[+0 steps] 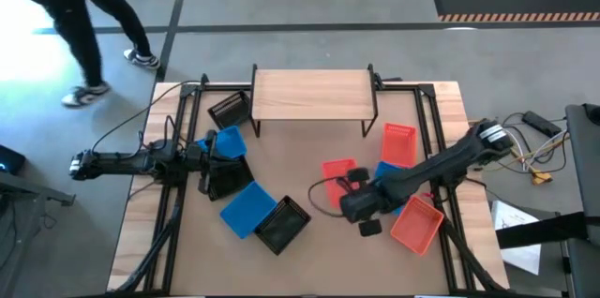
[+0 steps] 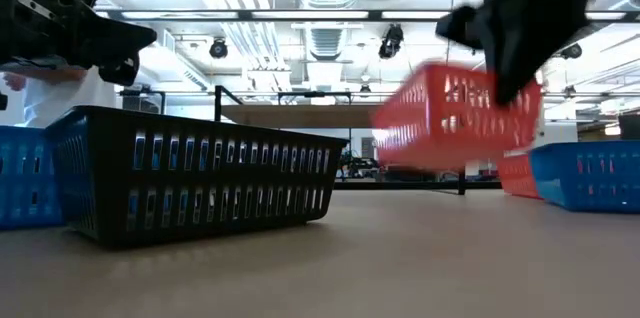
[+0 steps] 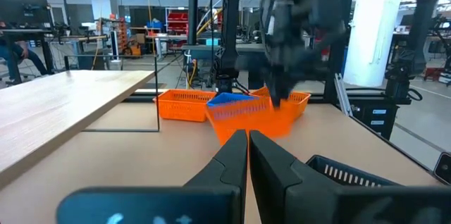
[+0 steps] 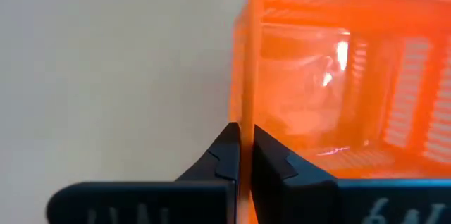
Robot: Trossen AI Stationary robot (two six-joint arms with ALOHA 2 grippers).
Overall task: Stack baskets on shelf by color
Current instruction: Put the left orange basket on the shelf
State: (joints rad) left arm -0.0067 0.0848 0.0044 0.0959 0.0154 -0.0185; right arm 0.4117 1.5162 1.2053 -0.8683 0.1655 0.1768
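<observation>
Right gripper [image 4: 239, 150] pinches the orange basket's [image 2: 455, 113] wall, lifted; it should keep level and clear the shelf [image 1: 312, 95] edge; left gripper [image 3: 248, 155] closed, empty.

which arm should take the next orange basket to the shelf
Right, probably. The right gripper is shut on the wall of an orange basket, lifted off the table. The shelf is bare. The left gripper is shut and empty, by the blue and black baskets.
</observation>
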